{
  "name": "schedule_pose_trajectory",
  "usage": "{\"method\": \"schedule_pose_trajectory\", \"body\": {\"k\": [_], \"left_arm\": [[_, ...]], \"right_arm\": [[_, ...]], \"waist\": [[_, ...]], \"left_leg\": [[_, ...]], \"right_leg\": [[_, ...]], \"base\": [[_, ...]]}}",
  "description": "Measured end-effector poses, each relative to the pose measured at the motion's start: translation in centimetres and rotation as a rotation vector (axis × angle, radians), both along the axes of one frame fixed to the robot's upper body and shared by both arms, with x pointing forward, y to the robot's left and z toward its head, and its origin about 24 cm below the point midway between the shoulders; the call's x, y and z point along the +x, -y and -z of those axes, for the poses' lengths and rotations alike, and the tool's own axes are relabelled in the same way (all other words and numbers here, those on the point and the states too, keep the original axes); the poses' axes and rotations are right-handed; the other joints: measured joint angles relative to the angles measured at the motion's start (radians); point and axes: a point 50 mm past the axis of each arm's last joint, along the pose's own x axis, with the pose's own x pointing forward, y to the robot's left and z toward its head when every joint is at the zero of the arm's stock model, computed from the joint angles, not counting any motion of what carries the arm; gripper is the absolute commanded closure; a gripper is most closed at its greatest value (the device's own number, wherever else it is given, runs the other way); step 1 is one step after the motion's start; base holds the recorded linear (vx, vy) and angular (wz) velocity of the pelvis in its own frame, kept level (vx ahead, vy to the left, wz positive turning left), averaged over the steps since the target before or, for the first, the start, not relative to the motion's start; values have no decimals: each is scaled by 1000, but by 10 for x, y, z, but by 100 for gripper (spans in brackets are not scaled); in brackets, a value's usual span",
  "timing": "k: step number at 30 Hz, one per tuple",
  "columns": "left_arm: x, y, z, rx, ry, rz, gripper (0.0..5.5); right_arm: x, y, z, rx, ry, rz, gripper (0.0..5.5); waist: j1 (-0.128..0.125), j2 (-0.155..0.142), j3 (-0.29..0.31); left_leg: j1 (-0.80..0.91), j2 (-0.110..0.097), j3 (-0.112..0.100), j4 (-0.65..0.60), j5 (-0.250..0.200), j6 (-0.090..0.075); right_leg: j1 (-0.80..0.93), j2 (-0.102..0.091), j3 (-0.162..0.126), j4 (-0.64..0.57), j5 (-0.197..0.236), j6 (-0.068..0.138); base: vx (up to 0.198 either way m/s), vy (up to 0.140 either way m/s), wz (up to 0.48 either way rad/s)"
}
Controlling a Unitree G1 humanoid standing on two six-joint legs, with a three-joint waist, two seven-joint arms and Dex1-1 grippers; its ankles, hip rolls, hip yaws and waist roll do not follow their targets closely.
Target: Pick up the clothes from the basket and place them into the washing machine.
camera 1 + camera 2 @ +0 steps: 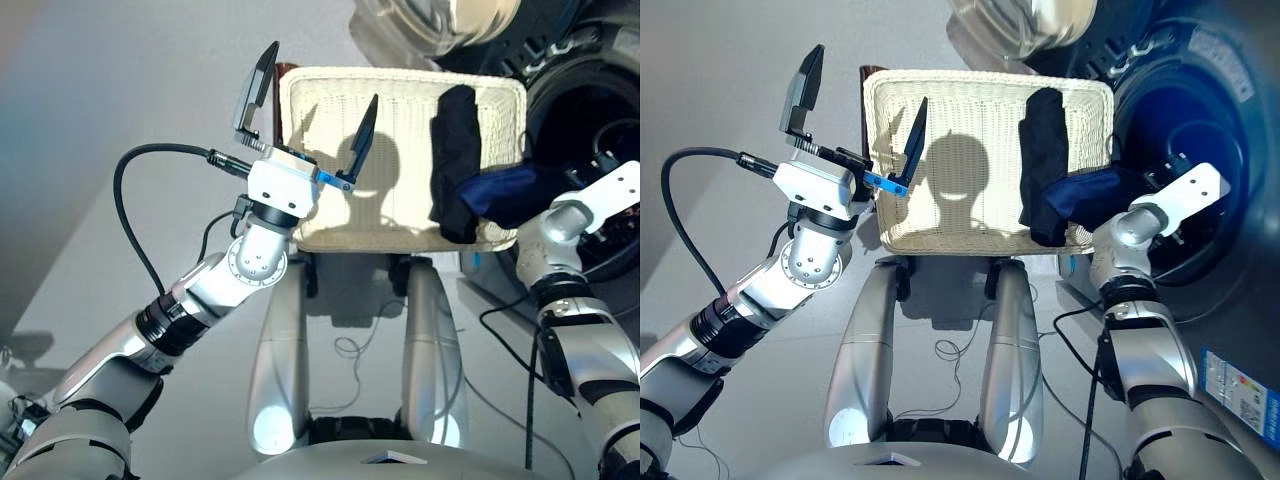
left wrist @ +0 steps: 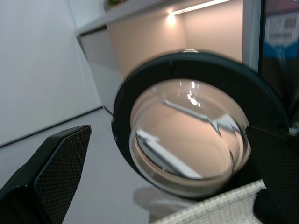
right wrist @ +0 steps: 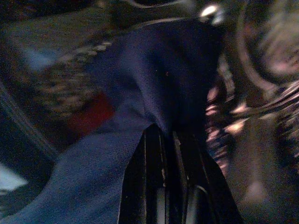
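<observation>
The cream wicker basket [image 1: 390, 140] stands in front of me. A black garment [image 1: 457, 150] lies along its right side. A navy garment [image 1: 1095, 195] stretches from the basket's right rim toward the round opening of the dark washing machine [image 1: 1210, 90]. My right gripper [image 3: 161, 135] is shut on this navy garment [image 3: 154, 70] at the opening. A red patch of cloth [image 3: 91, 114] shows just beyond it. My left gripper [image 1: 320, 75] hangs open and empty over the basket's left edge.
The machine's porthole door [image 2: 187, 140] stands swung open just past the basket's far rim. A black cable [image 1: 130, 200] loops off my left wrist. Thin cords lie on the grey floor [image 1: 120, 90] between my legs and to the right.
</observation>
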Motion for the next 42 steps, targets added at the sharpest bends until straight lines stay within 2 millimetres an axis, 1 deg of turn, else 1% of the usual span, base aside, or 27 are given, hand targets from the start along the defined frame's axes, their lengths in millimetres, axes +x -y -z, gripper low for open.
{"method": "schedule_pose_trajectory", "body": {"k": [2, 4, 6, 10, 12, 14, 17, 18, 20, 22, 23, 24, 29, 31, 33, 34, 35, 37, 38, 39, 41, 42], "left_arm": [[-1, -2, -1, 8, 7, -5, 0], [-5, -8, -6, 12, 34, -14, 0], [-7, -14, -10, 17, 53, -28, 0], [-13, -20, -19, 0, 96, -41, 0], [-12, -24, -19, 10, 97, -56, 0], [-12, -29, -19, 18, 99, -76, 0], [-13, -32, -19, 33, 105, -88, 0], [-13, -33, -20, 30, 107, -91, 0], [-13, -33, -20, 26, 108, -97, 0], [-13, -34, -20, 21, 108, -101, 0], [-13, -34, -20, 20, 109, -102, 0], [-13, -34, -20, 19, 109, -102, 0], [-13, -34, -21, 17, 110, -103, 0], [-13, -34, -21, 16, 108, -104, 0], [-13, -36, -19, 7, 99, -114, 0], [-13, -39, -18, -2, 94, -124, 0], [-12, -42, -16, -12, 84, -140, 0], [-12, -44, -15, -25, 75, -152, 0], [-12, -43, -16, -33, 74, -152, 0], [-11, -43, -16, -37, 73, -156, 0], [-11, -45, -16, -44, 69, -167, 0], [-11, -45, -15, -44, 62, -170, 0]], "right_arm": [[-7, 16, -10, -65, -36, 47, 550], [-16, 32, -23, -148, -75, 91, 550], [-22, 44, -35, -178, -81, 130, 550], [-26, 54, -48, -190, -87, 159, 550], [-29, 61, -50, -187, -99, 184, 550], [-33, 66, -54, -186, -102, 207, 550], [-37, 71, -59, -188, -101, 235, 550], [-39, 74, -59, -188, -107, 248, 550], [-38, 75, -64, -187, -111, 256, 550], [-38, 75, -65, -188, -111, 256, 550], [-37, 74, -65, -190, -111, 254, 328], [-37, 74, -65, -190, -109, 253, 0], [-35, 74, -67, -105, -34, 208, 0], [-34, 72, -69, -104, -4, 179, 0], [-30, 61, -70, -142, 37, 99, 0], [-28, 52, -70, -152, 68, 58, 0], [-23, 36, -73, -180, 130, -14, 0], [-16, 3, -71, -168, 240, -146, 0], [-16, -16, -70, -169, 284, -225, 0], [-16, -29, -66, -163, 298, -284, 0], [-19, -38, -60, -180, 289, -338, 0], [-20, -40, -58, -189, 284, -359, 0]], "waist": [[-1, -1, 0], [-3, -1, 0], [-5, -1, 1], [-4, -3, 1], [-5, -4, 1], [-5, -4, 1], [-6, -5, 1], [-6, -8, 2], [-9, -9, 2], [-17, -9, 2], [-19, -9, 2], [-20, -9, 2], [-30, -10, 2], [-31, -11, 2], [-35, -19, 2], [-41, -21, 1], [-52, -23, 2], [-74, -30, 1], [-80, -31, 1], [-84, -32, 1], [-83, -32, 1], [-85, -33, 1]], "left_leg": [[-32, 2, 3, 13, -1, 0], [-68, 6, 5, 29, -4, 1], [-95, 11, 11, 51, -13, 4], [-161, 12, 15, 99, -30, 14], [-184, 11, 18, 132, -42, 22], [-198, 10, 28, 155, -59, 33], [-215, 7, 37, 180, -73, 46], [-219, 7, 44, 186, -76, 50], [-224, 7, 55, 195, -82, 56], [-228, 7, 58, 205, -89, 61], [-229, 7, 59, 207, -91, 63], [-229, 7, 60, 208, -91, 65], [-225, 8, 65, 212, -93, 68], [-219, 8, 68, 212, -93, 68], [-206, 9, 77, 205, -94, 70], [-202, 10, 78, 203, -94, 71], [-197, 10, 78, 201, -94, 71], [-188, 14, 79, 199, -95, 70], [-184, 16, 80, 197, -98, 67], [-180, 19, 81, 194, -100, 64], [-173, 28, 84, 183, -99, 63], [-168, 30, 84, 177, -99, 58]], "right_leg": [[-35, 1, 6, 13, 0, 0], [-69, 7, 9, 19, 4, 0], [-95, 11, 16, 30, 3, 1], [-152, 13, 25, 57, 3, 3], [-170, 12, 32, 76, -3, 12], [-182, 11, 45, 87, -6, 22], [-193, 8, 56, 95, -8, 35], [-198, 7, 63, 98, -8, 39], [-205, 8, 75, 100, -7, 48], [-205, 7, 79, 100, -9, 54], [-205, 7, 80, 99, -9, 55], [-205, 7, 80, 98, -9, 56], [-202, 7, 85, 99, -10, 58], [-198, 7, 88, 100, -10, 58], [-194, 8, 97, 100, -10, 58], [-191, 9, 98, 99, -10, 58], [-188, 10, 98, 98, -10, 58], [-179, 14, 100, 93, -10, 58], [-176, 16, 100, 90, -10, 57], [-174, 20, 102, 87, -10, 56], [-173, 28, 102, 80, -8, 52], [-171, 29, 100, 80, -9, 50]], "base": [[0, 0, 0], [0, 0, 0], [0, 0, 0], [0, 0, 0], [0, 0, 0], [0, 0, 0], [0, 0, 0], [0, 0, 0], [0, 0, 0], [0, 0, 0], [0, 0, 0], [0, 0, 0], [0, 0, 0], [0, 0, 0], [0, 0, 0], [0, 0, 0], [0, 0, 0], [0, 0, 0], [0, 0, 0], [0, 0, 0], [0, 0, 0], [0, 0, 0]]}}
